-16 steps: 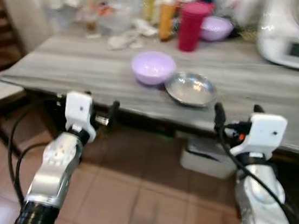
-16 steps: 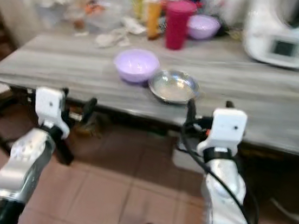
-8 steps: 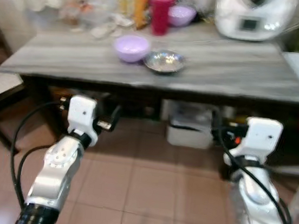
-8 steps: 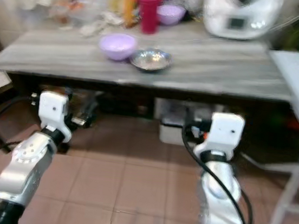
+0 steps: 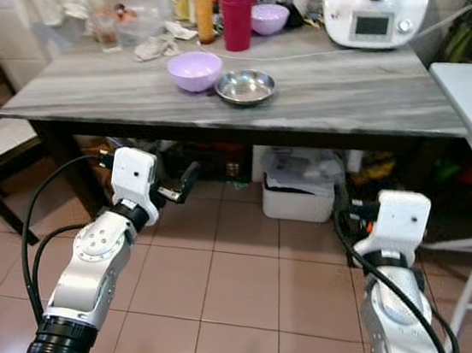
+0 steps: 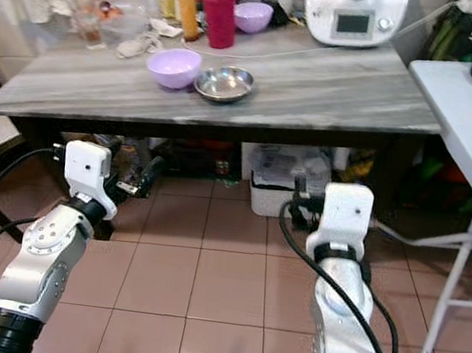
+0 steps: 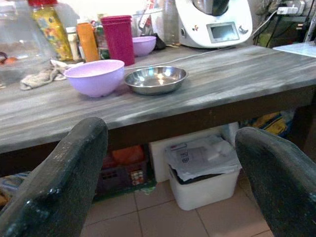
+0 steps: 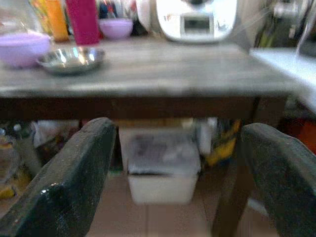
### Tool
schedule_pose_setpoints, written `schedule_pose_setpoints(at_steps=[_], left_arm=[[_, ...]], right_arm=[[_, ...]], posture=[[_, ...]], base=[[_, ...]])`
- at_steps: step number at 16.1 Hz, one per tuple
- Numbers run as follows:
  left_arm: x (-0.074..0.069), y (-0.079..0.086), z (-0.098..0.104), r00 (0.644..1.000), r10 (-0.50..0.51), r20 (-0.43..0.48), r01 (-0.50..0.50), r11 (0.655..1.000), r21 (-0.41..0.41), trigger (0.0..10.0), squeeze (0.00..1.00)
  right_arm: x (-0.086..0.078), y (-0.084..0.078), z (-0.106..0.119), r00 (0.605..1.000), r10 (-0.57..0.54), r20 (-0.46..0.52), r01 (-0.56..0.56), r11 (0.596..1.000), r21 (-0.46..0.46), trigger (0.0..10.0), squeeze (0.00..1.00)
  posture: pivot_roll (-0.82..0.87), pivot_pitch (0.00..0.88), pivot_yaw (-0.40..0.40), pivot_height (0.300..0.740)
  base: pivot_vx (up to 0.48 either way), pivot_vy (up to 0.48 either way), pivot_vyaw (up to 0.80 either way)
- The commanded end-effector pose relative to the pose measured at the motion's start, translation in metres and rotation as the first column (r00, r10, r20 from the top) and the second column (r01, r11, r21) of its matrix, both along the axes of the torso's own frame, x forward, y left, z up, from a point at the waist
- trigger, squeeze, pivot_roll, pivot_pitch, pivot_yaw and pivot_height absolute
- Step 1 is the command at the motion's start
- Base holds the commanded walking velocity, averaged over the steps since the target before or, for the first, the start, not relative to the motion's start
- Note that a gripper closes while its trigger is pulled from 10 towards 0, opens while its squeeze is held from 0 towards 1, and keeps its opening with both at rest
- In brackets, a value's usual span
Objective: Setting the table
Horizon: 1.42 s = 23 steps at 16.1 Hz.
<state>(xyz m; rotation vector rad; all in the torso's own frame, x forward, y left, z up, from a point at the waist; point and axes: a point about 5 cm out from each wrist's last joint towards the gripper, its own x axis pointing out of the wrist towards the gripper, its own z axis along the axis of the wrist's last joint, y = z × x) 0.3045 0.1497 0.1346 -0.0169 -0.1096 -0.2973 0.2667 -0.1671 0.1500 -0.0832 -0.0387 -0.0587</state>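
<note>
Tableware, a lilac plastic bowl (image 5: 195, 70) touching a shallow steel dish (image 5: 245, 86), sat on the grey wooden table (image 5: 333, 89). Both end effectors, left end effector (image 7: 170, 163) and right end effector (image 8: 175, 163), were spread and empty above table height.

I see bare grey wood across the bench (image 5: 358, 97) in front of the white kitchen machine (image 5: 372, 12), so that stretch is free to reach over. Toward the far side from the machine, the steel bowl (image 5: 245, 86) and lilac bowl (image 5: 195, 70) sit touching. Behind them a red tumbler (image 5: 235, 17), bottles and a rag crowd the back edge. Below the bench, a white bin (image 5: 298, 193) stands on the floor.
</note>
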Motion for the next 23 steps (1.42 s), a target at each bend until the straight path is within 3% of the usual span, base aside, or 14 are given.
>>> schedule_pose_setpoints(at_steps=[1, 5, 11, 23], left_arm=[[0.0004, 0.0048, 0.0047, 1.000, 0.007, 0.011, -0.007, 1.000, 0.001, 10.0, 0.00], [-0.0011, 0.0031, 0.0028, 1.000, -0.013, -0.001, 0.013, 1.000, -0.010, 10.0, 0.00], [-0.0016, 0.0019, 0.0011, 1.000, -0.022, -0.009, 0.022, 1.000, -0.007, 10.0, 0.00], [-0.0024, -0.0048, -0.0022, 0.999, -0.043, -0.025, 0.043, 0.999, -0.006, 10.0, 0.00]], right_arm=[[0.0000, 0.0048, 0.0003, 0.999, 0.034, 0.001, -0.034, 0.999, 0.025, 10.0, 0.00], [-0.0015, 0.0075, 0.0031, 0.998, 0.050, 0.022, -0.052, 0.996, 0.074, 10.0, 0.00], [-0.0007, 0.0070, 0.0043, 0.998, 0.056, 0.027, -0.058, 0.996, 0.072, 10.0, 0.00], [-0.0016, 0.0096, 0.0067, 0.995, 0.087, 0.041, -0.090, 0.994, 0.069, 10.0, 0.00]], posture=[[-0.31, 0.072, 0.115, 0.740], [-0.31, 0.077, 0.118, 0.740], [-0.30, 0.075, 0.116, 0.740], [-0.31, 0.079, 0.115, 0.740]], base=[[0.000, 0.000, 0.00], [0.000, -0.061, 0.00], [0.000, -0.261, -0.71], [0.000, -0.294, 0.00]])
